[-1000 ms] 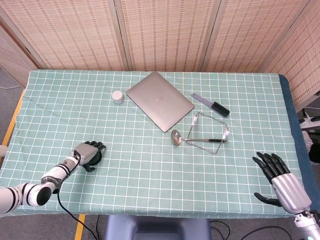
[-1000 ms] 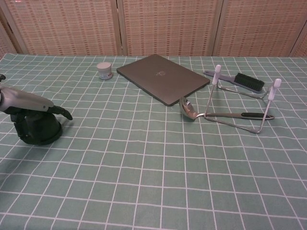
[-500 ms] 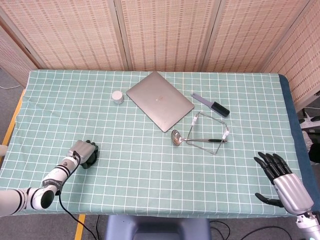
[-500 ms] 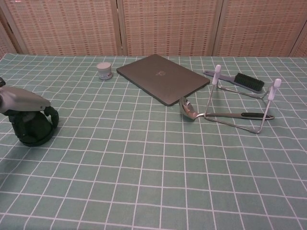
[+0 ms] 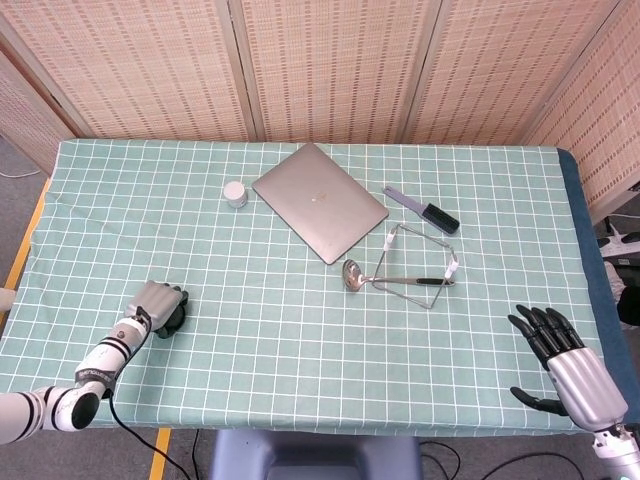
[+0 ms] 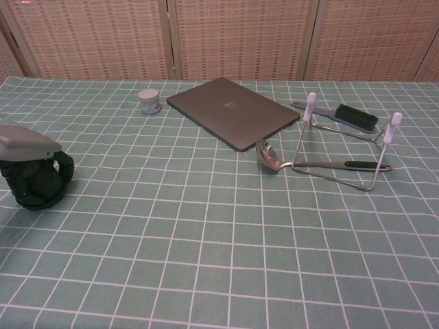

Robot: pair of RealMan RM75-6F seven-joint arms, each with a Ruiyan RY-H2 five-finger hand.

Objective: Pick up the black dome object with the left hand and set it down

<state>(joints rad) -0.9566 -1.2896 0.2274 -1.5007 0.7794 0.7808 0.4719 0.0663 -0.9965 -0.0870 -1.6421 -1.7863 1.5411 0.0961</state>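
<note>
No readable writing anywhere, the laptop point(image 5: 319, 201) logo's too small; left robot hand point(image 6: 27, 147) is clamping its fingers over the black dome object point(image 6: 34, 186) at the desk's point(image 5: 300, 330) near-left edge; right robot hand point(image 5: 565, 365) is hovering empty, fingers spread.

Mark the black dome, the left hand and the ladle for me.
black dome point(image 6: 34, 190): chest view, on its lower front wall under the fingers.
left hand point(image 6: 24, 142): chest view, on its grey back, over the dome.
ladle point(image 5: 352, 274): head view, on its bowl.
</note>
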